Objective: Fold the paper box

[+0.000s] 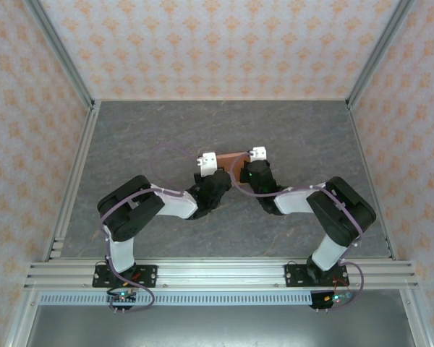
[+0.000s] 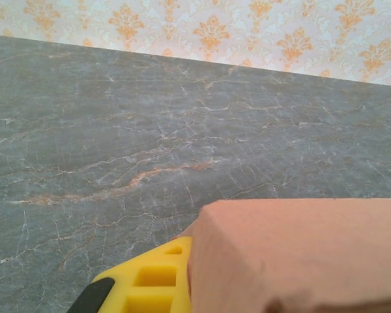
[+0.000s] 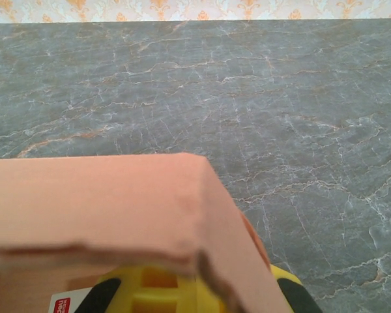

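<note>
The paper box (image 1: 231,157) is a salmon-orange cardboard shell held between my two grippers near the table's middle. In the left wrist view the paper box (image 2: 300,254) covers the lower right, and my left gripper (image 2: 194,283) is shut on its left end wall. One yellow finger (image 2: 150,277) lies outside that wall; the other is hidden. In the right wrist view the paper box (image 3: 104,202) spans the lower left. My right gripper (image 3: 212,290) is shut on its right wall, with a yellow finger (image 3: 156,287) under the panel. From above, the left gripper (image 1: 217,169) and right gripper (image 1: 246,168) both point toward the back wall.
The grey marbled table (image 1: 224,123) stretches open behind the box up to the patterned back wall (image 1: 217,43). A small white tag with a red mark (image 3: 60,304) peeks out below the box panel. Metal rails (image 1: 217,271) run along the near edge.
</note>
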Robot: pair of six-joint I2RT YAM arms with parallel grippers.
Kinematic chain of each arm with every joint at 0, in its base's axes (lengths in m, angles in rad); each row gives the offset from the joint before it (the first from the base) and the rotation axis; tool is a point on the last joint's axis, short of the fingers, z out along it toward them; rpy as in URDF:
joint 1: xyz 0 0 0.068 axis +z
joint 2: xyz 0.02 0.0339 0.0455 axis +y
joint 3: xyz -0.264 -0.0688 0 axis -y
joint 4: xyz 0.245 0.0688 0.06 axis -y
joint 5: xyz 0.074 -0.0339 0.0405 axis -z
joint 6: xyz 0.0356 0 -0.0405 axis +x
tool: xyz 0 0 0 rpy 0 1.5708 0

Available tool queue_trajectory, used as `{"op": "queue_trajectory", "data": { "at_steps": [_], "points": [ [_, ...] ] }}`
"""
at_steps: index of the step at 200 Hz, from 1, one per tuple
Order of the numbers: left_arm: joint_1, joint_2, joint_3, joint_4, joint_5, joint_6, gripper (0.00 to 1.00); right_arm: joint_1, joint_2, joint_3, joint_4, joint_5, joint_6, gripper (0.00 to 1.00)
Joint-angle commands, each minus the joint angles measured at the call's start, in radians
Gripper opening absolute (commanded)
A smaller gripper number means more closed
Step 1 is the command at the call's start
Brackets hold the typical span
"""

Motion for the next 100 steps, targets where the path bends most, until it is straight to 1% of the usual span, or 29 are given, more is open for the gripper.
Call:
{"op": "queue_trajectory", "data": {
  "at_steps": [1,44,70,100],
  "points": [
    [-0.012,0.061,-0.038,-0.034,-0.034,-0.005,0.0,0.009,0.026,-0.036,-0.026,-0.02,0.026,0.03],
    [-0.013,0.072,-0.05,-0.022,-0.06,0.013,0.0,0.01,0.016,-0.06,-0.014,-0.021,0.032,0.07],
    [-0.013,0.062,-0.051,-0.025,-0.07,0.026,0.0,0.01,-0.012,-0.061,-0.038,-0.013,0.028,0.09],
    [-0.014,0.048,-0.056,-0.025,-0.086,0.036,0.0,0.011,-0.06,-0.076,-0.074,-0.013,0.034,0.17]
  ]
}}
